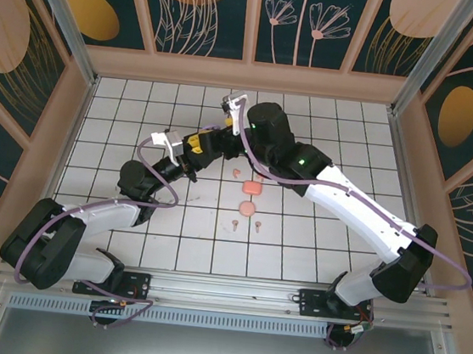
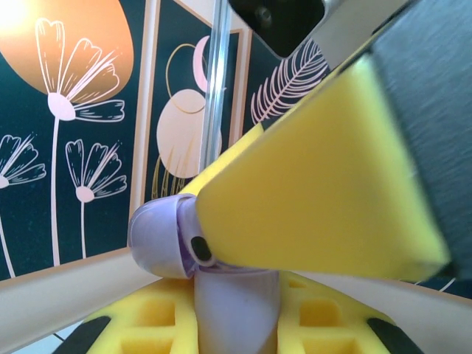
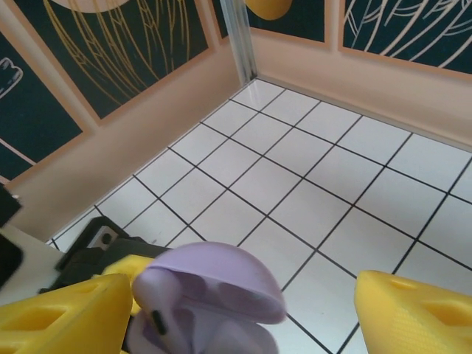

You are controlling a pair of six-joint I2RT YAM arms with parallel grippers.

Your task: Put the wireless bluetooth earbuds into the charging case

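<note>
Left claw (image 2: pixel 214 265) is clamped hard on the lilac case (image 2: pixel 158 240), pads above and below. The lid is hinged up and the case is carried off the tiles (image 1: pixel 332 166). Right claw (image 3: pixel 243 299) is spread wide astride that case. One finger is close beside the lid, the other well apart, and nothing is pinched.

Two pink cases (image 1: pixel 252 187) lie on the tiles right of the lilac case, toward the arm bases. Pale buds (image 1: pixel 235 224) lie past those, nearer the bases. One small pink piece (image 1: pixel 236 173), likely a bud, lies between the lilac case and the pink cases. A lilac bud sits inside the lilac case, though the interior is blurred.

Judged step: loading the open case. To do it well:
- Hold the left clamp firm.
- Turn the mouth level and upward.
- Keep the right fingers off the lid so it cannot snap shut.
- Pinch each bud by the stem and lower it straight into its own well.
- Release only once it is seated.
</note>
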